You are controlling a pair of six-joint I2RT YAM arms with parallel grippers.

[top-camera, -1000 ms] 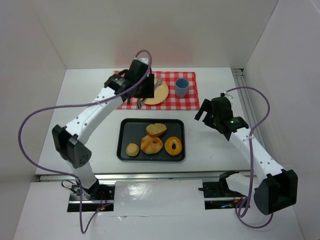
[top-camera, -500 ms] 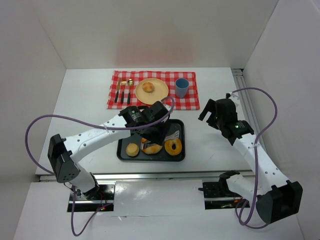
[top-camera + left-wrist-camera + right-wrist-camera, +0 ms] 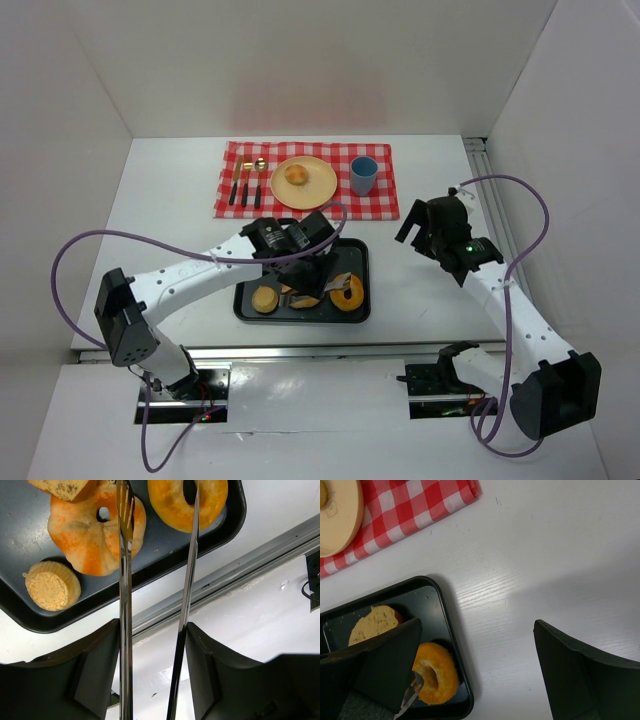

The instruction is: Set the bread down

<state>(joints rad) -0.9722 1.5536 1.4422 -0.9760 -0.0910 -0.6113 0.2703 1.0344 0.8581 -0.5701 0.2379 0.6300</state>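
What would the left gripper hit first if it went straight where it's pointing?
The left gripper holds tongs out ahead, so likely bread on the tray: one blade is over the pumpkin-shaped bread, the other over the donut. Their height above is unclear.

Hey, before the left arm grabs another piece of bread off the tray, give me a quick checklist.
1. Grip of left gripper on tongs: ok.
2. Both tong tips framing one piece: not ok; one lies over the pumpkin-shaped bread, the other over the ring bread.
3. Tips touching bread: cannot tell.
4. Room on plate beside the bun: ok.
5. Idle right gripper open, away from the tray: ok.
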